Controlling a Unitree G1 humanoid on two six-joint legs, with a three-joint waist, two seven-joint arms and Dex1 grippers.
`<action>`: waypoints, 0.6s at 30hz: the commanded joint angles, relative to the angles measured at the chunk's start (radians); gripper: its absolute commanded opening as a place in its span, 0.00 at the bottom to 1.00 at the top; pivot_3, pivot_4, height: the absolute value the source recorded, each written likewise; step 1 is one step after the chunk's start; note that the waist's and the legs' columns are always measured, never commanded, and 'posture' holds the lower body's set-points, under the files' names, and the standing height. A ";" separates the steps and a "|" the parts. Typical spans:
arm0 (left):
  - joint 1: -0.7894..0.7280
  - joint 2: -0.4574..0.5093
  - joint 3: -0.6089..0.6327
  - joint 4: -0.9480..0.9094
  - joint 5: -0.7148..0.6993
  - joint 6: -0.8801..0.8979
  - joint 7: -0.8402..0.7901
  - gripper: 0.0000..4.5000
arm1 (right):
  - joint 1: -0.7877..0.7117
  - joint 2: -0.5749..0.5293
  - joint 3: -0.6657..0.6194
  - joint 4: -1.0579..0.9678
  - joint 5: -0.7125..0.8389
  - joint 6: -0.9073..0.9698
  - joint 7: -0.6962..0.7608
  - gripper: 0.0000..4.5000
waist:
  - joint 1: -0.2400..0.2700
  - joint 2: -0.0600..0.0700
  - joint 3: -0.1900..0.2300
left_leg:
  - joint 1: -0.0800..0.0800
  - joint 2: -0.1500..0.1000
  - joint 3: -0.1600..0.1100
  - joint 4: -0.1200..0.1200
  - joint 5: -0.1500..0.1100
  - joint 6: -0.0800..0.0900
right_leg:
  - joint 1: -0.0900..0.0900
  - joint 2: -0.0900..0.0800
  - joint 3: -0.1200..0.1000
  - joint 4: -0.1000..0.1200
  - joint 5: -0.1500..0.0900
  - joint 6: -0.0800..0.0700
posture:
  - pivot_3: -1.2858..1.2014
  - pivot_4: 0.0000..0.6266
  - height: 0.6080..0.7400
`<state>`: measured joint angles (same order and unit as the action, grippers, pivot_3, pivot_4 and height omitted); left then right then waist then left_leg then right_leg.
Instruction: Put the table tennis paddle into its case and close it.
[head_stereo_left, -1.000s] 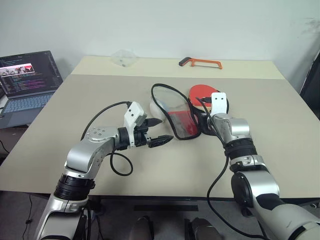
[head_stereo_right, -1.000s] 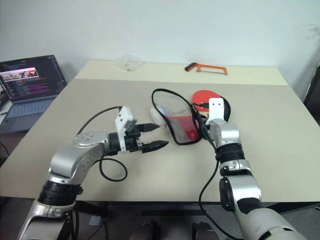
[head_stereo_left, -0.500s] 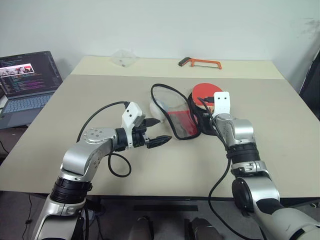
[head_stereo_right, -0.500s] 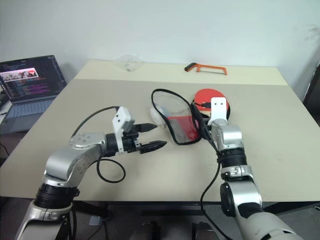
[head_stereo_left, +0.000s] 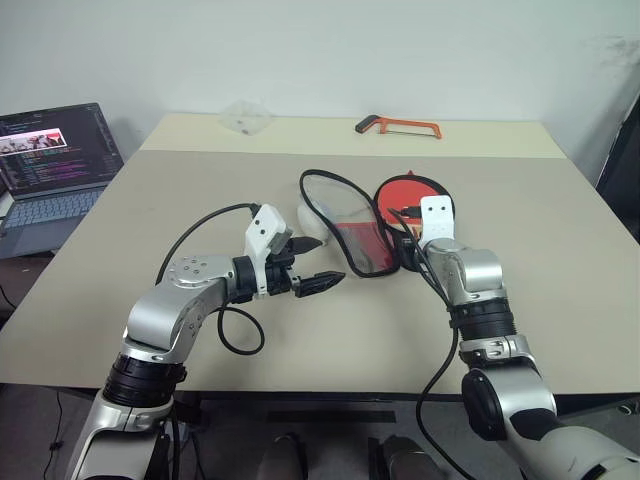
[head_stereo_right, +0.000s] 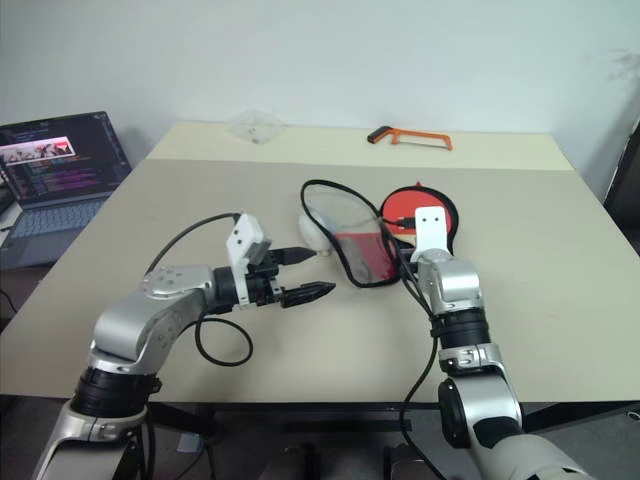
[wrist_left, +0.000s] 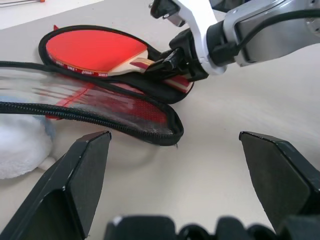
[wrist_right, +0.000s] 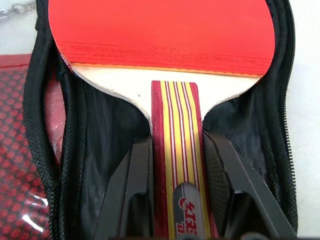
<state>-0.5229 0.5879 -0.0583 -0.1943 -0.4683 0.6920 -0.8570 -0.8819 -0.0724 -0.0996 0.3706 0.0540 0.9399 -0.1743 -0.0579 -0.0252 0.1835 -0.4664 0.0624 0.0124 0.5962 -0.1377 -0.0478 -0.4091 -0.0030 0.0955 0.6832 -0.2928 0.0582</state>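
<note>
Seating step in hand: table tennis paddle (wrist_right: 165, 35) lying inside the black half of its case (wrist_right: 85, 150), centre right of the right eye view, red face toward the far table edge, handle toward the robot. Clamped on that handle by the right gripper (wrist_right: 176, 175), one finger flat against each side. Clear flap of the case folded out toward frame centre, zip undone all round.

Next, by judgement: let go of the handle without dragging the paddle back out, swing the clear flap over the red face, then run the zip. Likely a job for both grippers, one pinning the case.

Counted, largest to smallest:
- One table (head_stereo_left: 560, 240), beige, spanning most of the frame.
- One laptop (head_stereo_left: 55, 160), far left, lid up.
- One case, one paddle.
- One hacksaw (head_stereo_left: 397, 125), orange, upper centre.
- One white plush toy, just left of the case.
- Two grippers: the left gripper (head_stereo_left: 308, 263) hovering left of centre, fingers wide apart, empty.
</note>
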 joint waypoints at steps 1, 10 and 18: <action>-0.009 0.000 0.011 -0.039 -0.007 -0.006 0.006 1.00 | -0.041 -0.016 -0.020 0.064 -0.016 -0.081 -0.014 0.23 | 0.000 0.000 0.000 | 0.000 0.000 0.000 0.001 0.000 0.000 | 0.000 0.000 0.000 0.000 0.000 0.000 | 0.52 0.24 1.00; -0.011 0.001 0.009 -0.044 -0.007 -0.005 0.006 1.00 | -0.078 -0.035 -0.024 0.180 -0.020 -0.138 -0.035 0.23 | 0.000 0.000 0.000 | 0.000 0.000 -0.001 0.004 0.000 0.000 | 0.002 0.000 0.000 0.000 0.001 0.002 | 0.52 0.24 1.00; -0.017 0.006 0.006 -0.023 0.010 -0.015 0.008 1.00 | -0.050 -0.045 -0.025 0.091 -0.006 -0.073 -0.007 0.74 | 0.000 0.000 0.000 | 0.000 0.000 -0.001 0.005 0.000 0.000 | 0.003 0.000 -0.001 0.000 0.001 0.002 | 0.52 0.24 1.00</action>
<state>-0.5230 0.5869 -0.0588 -0.1978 -0.4644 0.6919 -0.8531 -0.9316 -0.1035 -0.1273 0.5271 0.0504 0.8470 -0.1960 -0.0580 -0.0253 0.1835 -0.4662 0.0625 0.0110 0.6009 -0.1377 -0.0478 -0.4064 -0.0029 0.0947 0.6834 -0.2917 0.0599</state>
